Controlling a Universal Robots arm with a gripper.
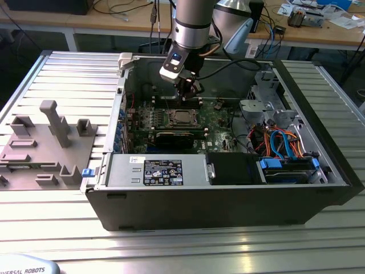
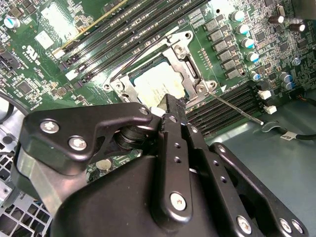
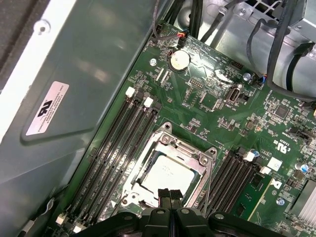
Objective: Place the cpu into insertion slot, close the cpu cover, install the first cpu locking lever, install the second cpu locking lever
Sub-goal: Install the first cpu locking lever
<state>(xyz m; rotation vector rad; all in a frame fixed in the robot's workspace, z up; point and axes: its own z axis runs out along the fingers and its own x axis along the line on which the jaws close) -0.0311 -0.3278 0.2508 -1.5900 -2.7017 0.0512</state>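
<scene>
**Figure.** We see the cpu [image 3: 165,174] lying flat in the insertion slot [image 1: 181,117], on the board inside the open computer case [image 1: 228,200], which rests on the counter [image 1: 68,74]. The cpu cover [image 3: 192,154] is folded down over it, its window framing the chip and so pinning its edges. The tool [image 3: 171,195], fingertips pressed together with nothing between them, serves as a blunt pusher at one edge of the cover; it may be touching, but we cannot confirm it. One locking lever [image 2: 237,107] juts from the slot's corner across the memory slots.

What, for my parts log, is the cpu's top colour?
Silvery grey; the cpu shows best in the first wrist view.
</scene>
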